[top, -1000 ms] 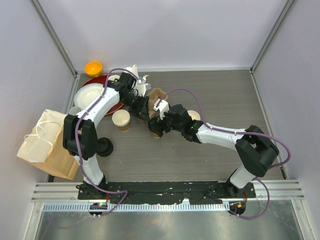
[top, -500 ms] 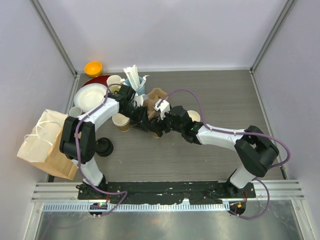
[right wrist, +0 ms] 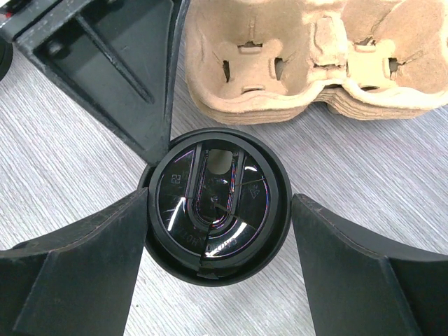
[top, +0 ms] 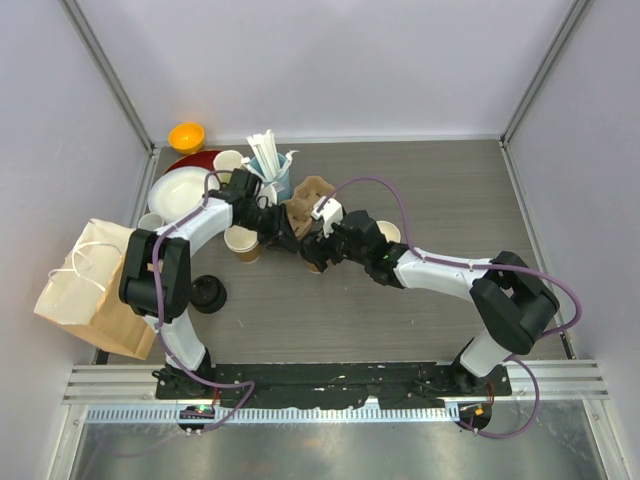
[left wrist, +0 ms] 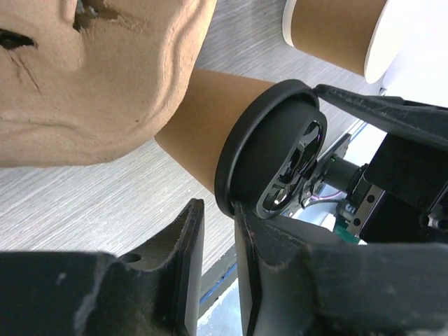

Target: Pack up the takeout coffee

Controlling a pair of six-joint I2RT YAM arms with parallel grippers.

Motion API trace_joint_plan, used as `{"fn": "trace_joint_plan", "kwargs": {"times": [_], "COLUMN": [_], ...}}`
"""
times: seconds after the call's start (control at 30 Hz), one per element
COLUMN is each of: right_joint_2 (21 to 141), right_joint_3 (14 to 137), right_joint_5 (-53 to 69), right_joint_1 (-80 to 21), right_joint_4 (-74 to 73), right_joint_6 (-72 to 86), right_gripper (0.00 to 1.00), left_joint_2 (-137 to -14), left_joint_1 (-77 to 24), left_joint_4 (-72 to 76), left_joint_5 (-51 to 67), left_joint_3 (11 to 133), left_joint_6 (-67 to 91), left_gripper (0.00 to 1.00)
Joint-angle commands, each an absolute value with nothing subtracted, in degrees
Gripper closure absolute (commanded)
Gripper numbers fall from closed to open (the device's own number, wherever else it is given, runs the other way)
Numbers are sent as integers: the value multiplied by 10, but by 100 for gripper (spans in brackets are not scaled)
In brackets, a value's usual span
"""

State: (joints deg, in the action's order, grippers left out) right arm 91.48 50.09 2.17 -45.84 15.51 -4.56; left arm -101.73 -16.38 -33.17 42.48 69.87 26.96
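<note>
A brown kraft coffee cup with a black sip lid (right wrist: 217,203) stands upright on the table in front of the moulded pulp cup carrier (right wrist: 280,63). My right gripper (right wrist: 218,210) straddles the cup from above, its fingers against the lid rim on both sides. In the top view the right gripper (top: 316,254) covers this cup (top: 314,266). My left gripper (left wrist: 218,206) is closed to a narrow slit with nothing between the jaws. One left fingertip (left wrist: 241,213) touches the lid's rim (left wrist: 231,168). The left gripper (top: 290,238) sits just left of the cup.
An open lidless kraft cup (top: 243,240) stands to the left and another (top: 388,232) to the right. A loose black lid (top: 207,293) lies near the left arm. The carrier (top: 310,192), white plates (top: 180,192), a blue cup of sticks (top: 272,165) and a paper bag (top: 90,285) are nearby.
My left gripper has come down at the lidded cup and now touches its rim. My right gripper has stayed on the cup.
</note>
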Motion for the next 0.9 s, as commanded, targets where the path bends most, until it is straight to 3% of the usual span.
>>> {"fn": "trace_joint_plan", "kwargs": {"times": [0.0, 0.07, 0.3, 0.63, 0.87], "right_joint_2": [941, 946, 953, 972, 964], "right_joint_3": [473, 472, 445, 416, 397], "right_joint_5": [28, 31, 29, 40, 39], "right_joint_1": [-460, -460, -460, -459, -459], "right_joint_4": [33, 33, 44, 69, 75], "right_joint_6": [-40, -37, -10, -2, 15], "right_gripper": [35, 37, 45, 53, 57], "left_joint_2": [-1027, -1035, -1031, -1057, -1085], "left_joint_1": [-163, -164, -172, -181, -184], "left_joint_4": [-270, -270, -266, -276, -287], "left_joint_5": [437, 438, 432, 382, 359], "left_joint_3": [696, 684, 662, 635, 626], "left_joint_6": [294, 298, 292, 281, 275], "left_gripper": [75, 81, 85, 100, 100]}}
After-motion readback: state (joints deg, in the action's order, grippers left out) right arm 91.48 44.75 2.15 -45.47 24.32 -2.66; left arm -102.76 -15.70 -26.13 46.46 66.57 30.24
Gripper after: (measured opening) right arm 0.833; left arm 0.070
